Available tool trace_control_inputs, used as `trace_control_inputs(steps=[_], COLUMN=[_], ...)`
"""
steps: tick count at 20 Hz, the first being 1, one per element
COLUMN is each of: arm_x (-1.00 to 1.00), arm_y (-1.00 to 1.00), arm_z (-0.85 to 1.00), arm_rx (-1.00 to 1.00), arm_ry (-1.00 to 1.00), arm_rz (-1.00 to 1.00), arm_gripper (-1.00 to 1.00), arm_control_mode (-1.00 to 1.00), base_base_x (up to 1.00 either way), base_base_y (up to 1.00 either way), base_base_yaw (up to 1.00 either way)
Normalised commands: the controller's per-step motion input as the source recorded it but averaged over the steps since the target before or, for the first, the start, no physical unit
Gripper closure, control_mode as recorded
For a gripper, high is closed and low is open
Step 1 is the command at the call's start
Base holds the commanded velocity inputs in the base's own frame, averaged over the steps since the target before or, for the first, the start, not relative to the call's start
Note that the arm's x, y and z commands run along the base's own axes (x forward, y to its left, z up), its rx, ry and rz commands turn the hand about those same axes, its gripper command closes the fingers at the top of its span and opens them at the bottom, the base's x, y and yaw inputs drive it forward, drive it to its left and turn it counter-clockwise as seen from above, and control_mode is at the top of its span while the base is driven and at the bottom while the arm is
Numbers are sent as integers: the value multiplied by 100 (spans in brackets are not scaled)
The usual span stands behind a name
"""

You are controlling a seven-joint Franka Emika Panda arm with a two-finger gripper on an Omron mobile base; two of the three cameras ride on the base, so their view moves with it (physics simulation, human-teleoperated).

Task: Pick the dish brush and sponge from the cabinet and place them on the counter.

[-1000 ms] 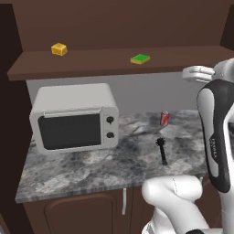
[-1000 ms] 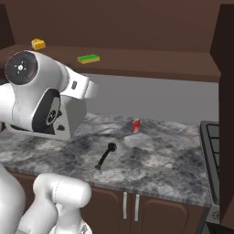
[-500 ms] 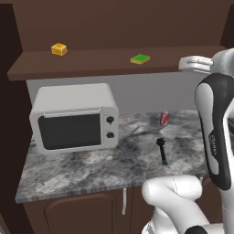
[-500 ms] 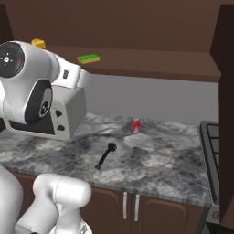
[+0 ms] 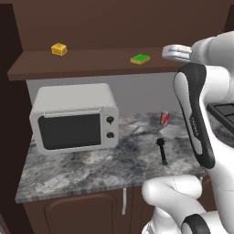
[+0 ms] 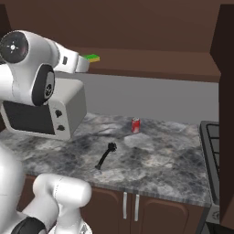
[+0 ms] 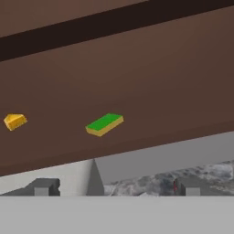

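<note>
Now the arm has lifted: over the last second the hand rose from beside the shelf's lower edge to shelf height, and the gripper (image 7: 114, 186) points across the shelf (image 5: 91, 64) of the open cabinet, its fingers spread as wide as they go and holding nothing. The sponge (image 5: 140, 59) lies flat on the shelf, green side up, near the gripper in the left base view and not touched by it; in the hand view the sponge (image 7: 104, 124) sits a little above and left of the midpoint between the fingertips, so the hand looks roughly lined up but not yet there. The brush (image 5: 162, 151) already lies on the counter (image 5: 91, 167), well apart from the red can (image 5: 164, 118) behind it and to the right of the microwave (image 5: 75, 122), so that half of the job appears done and the rise reads as the approach for the second pick. A small yellow block (image 5: 59, 49) sits further left on the shelf, well apart from the sponge, and should not get in the way. What remains, by my reading, is to reach forward, bracket the sponge and close; it is thin and lies flat, so the fingers will need to come in low against the board.
</note>
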Motion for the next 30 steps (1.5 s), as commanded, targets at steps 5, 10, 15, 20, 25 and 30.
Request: trace_control_inputs(steps=[5, 10, 15, 20, 25, 30], arm_x=[53, 38, 30, 10, 22, 31], arm_y=[18, 18, 15, 16, 15, 11], arm_z=[10, 0, -2, -6, -13, -19], arm_rx=[0, 0, 0, 0, -4, -10], arm_ry=[1, 5, 10, 5, 1, 0], arm_rz=[0, 1, 4, 3, 0, 0], arm_gripper=[-100, -100, -100, -100, -100, -100], arm_control_mode=[-100, -100, -100, -100, -100, -100], base_base_x=[0, 0, 0, 0, 0, 0], base_base_y=[0, 0, 0, 0, 0, 0], base_base_yaw=[0, 0, 0, 0, 0, 0])
